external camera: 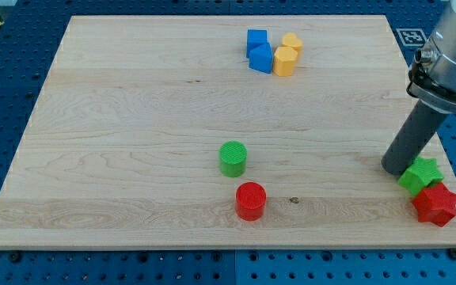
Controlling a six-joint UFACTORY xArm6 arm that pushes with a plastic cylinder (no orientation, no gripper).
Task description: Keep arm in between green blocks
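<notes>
A green cylinder stands near the middle of the wooden board, towards the view's bottom. A green star block lies at the board's right edge, touching a red star block just below it. My tip rests on the board right beside the green star's left side, touching or nearly touching it. The tip is far to the right of the green cylinder, so it lies between the two green blocks but close to the star.
A red cylinder stands just below and right of the green cylinder. Two blue blocks and two yellow blocks cluster at the view's top. The board's right edge runs beside the stars.
</notes>
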